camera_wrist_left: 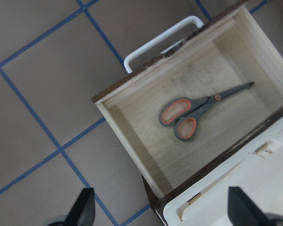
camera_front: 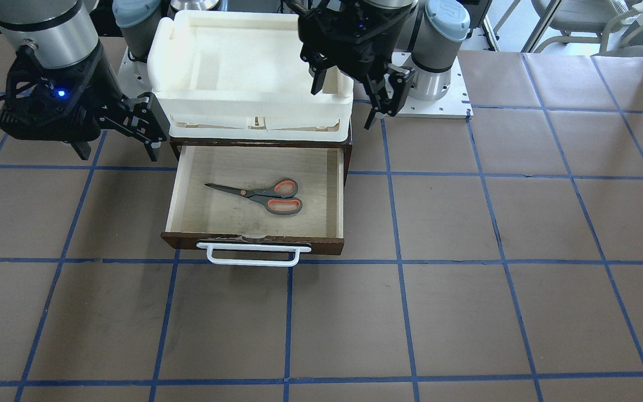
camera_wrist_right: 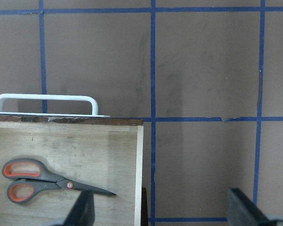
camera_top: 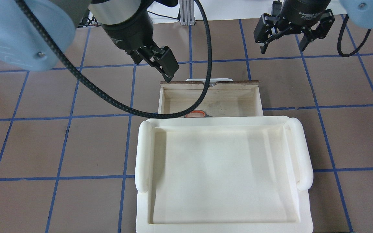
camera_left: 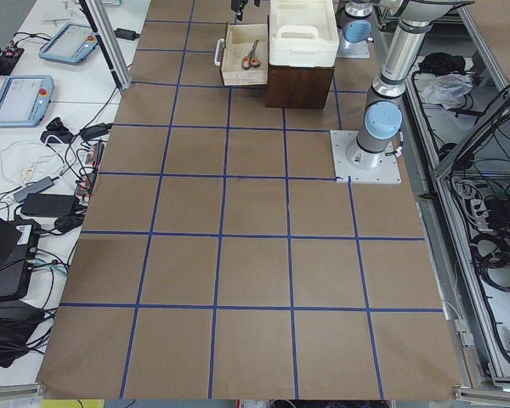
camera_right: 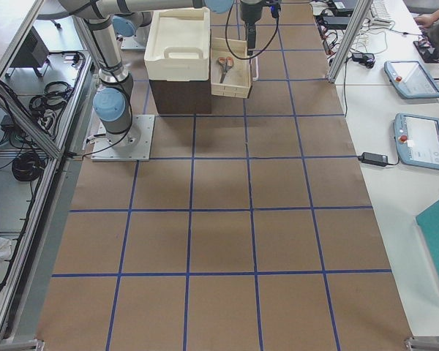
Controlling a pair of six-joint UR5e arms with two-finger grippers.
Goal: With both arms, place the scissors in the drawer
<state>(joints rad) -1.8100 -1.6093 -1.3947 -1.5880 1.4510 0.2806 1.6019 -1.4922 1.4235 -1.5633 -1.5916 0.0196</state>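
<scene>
The scissors (camera_front: 265,195) lie flat on the pale floor of the open drawer (camera_front: 337,190), blades toward the view's left. The drawer's white bar handle (camera_front: 254,254) faces the front. Both wrist views show the scissors, left (camera_wrist_left: 191,113) and right (camera_wrist_right: 37,178); overhead, only an orange sliver of them (camera_top: 195,114) shows. My left gripper (camera_front: 348,100) is open and empty above the drawer's corner on that side, and also shows overhead (camera_top: 160,63). My right gripper (camera_front: 116,146) is open and empty beside the drawer's other side, held apart from it, and also shows overhead (camera_top: 283,45).
A white foam tray (camera_top: 144,155) sits on top of the dark brown cabinet (camera_left: 297,85) and overhangs the back of the drawer. A black cable (camera_top: 108,100) from the left arm hangs across the drawer in the overhead view. The table is brown with blue grid tape.
</scene>
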